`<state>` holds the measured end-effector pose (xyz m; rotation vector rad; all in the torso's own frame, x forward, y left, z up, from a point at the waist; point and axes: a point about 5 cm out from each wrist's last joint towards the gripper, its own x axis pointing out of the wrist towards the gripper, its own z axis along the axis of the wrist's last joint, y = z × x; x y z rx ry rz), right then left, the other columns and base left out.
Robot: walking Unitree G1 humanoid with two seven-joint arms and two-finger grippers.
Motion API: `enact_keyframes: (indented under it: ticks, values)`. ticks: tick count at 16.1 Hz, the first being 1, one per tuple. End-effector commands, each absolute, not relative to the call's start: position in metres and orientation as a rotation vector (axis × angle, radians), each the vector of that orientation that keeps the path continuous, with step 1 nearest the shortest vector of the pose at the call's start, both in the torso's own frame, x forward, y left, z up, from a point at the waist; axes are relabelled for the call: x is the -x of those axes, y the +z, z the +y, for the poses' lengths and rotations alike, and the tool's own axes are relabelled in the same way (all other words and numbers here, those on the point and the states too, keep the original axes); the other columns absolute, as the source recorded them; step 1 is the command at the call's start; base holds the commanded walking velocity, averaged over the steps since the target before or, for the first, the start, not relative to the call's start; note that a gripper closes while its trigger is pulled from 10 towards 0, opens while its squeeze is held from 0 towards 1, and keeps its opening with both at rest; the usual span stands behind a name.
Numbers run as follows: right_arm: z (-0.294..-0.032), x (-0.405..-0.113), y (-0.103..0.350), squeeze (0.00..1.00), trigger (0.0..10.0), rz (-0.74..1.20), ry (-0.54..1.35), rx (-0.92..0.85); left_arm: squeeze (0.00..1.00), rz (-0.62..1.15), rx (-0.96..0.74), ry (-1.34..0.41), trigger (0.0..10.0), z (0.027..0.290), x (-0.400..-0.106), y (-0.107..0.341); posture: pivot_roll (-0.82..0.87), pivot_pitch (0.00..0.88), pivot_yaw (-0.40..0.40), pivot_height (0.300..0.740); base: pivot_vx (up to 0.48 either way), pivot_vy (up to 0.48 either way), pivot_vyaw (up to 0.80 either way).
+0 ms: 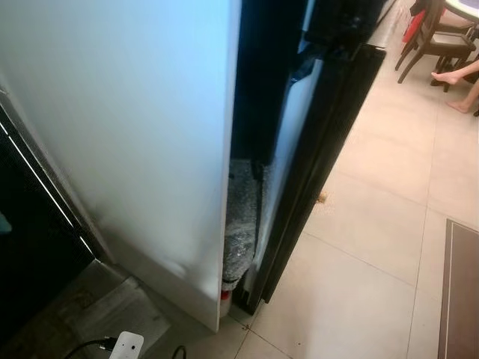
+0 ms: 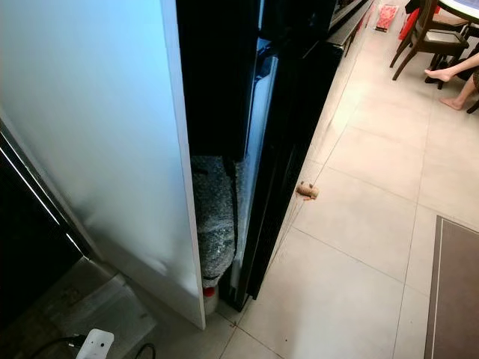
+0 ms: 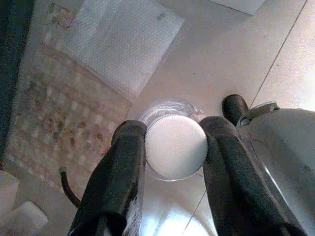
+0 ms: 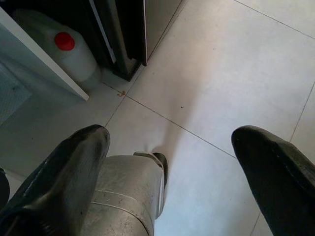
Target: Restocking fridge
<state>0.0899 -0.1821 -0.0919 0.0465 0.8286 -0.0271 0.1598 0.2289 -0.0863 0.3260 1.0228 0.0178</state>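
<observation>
Nearest to you, the left gripper (image 3: 172,147) pinches a clear bottle with a white ribbed screw cap (image 3: 175,146); one black finger (image 3: 120,172) presses each side of the cap. You see the bottle end-on from the wrist camera: cap toward the lens, clear shoulder ringing it, body running away toward the floor, so its long axis lies along the fingers and points down at the tiles. It hangs above pale floor tile (image 3: 236,54), with a sheet of bubble wrap (image 3: 120,44) and a patterned mat (image 3: 54,123) lying beyond it.

The right gripper (image 4: 172,162) hangs with its two fingers spread wide, nothing between them, above bare tile. Past it, a white jug with a red cap (image 4: 64,49) stands on the floor at the foot of a white panel.

From the head camera, that tall white panel (image 1: 127,134) fills the left side. Just beside it, in a dark gap, a bubble-wrapped bundle (image 2: 215,217) stands upright. The black fridge door (image 1: 322,149) is ajar beside the gap. A white charger with a cable (image 1: 126,346) lies on the floor near the bottom edge. A small brown object (image 2: 307,191) lies on the tiles near the door. Farther off, a dark rug (image 2: 456,292), then a wooden chair (image 2: 430,34) and a person's bare feet (image 2: 449,86).
</observation>
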Motion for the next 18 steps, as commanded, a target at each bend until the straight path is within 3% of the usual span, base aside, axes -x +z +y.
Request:
enact_keyframes:
  ticks: [1, 10, 16, 18]
  values:
    - [-0.1832, -0.0727, -0.0974, 0.0, 10.0, 0.895, -0.034, -0.046, 0.0, 1.028, -0.327, 0.003, 10.0, 0.2279, -0.157, -0.0876, -0.04, 0.045, -0.011, 0.74, 0.0, 0.0, 0.0]
    - [-0.1827, -0.0715, -0.0971, 0.0, 10.0, 0.884, -0.05, -0.045, 0.0, 1.033, -0.331, -0.001, 10.0, 0.2284, -0.1555, -0.0881, -0.05, 0.028, -0.009, 0.74, 0.0, 0.193, 0.0]
    - [-0.1823, -0.0714, -0.0978, 0.0, 10.0, 0.901, -0.039, -0.031, 0.0, 1.031, -0.332, 0.0, 10.0, 0.2291, -0.1561, -0.0877, -0.04, 0.033, -0.007, 0.74, 0.0, 0.244, -0.71]
    - [-0.1822, -0.0712, -0.0979, 0.0, 10.0, 0.904, -0.04, -0.03, 0.0, 1.031, -0.332, 0.002, 10.0, 0.2293, -0.1561, -0.0876, -0.04, 0.035, -0.006, 0.74, 0.0, 0.0, 0.0]
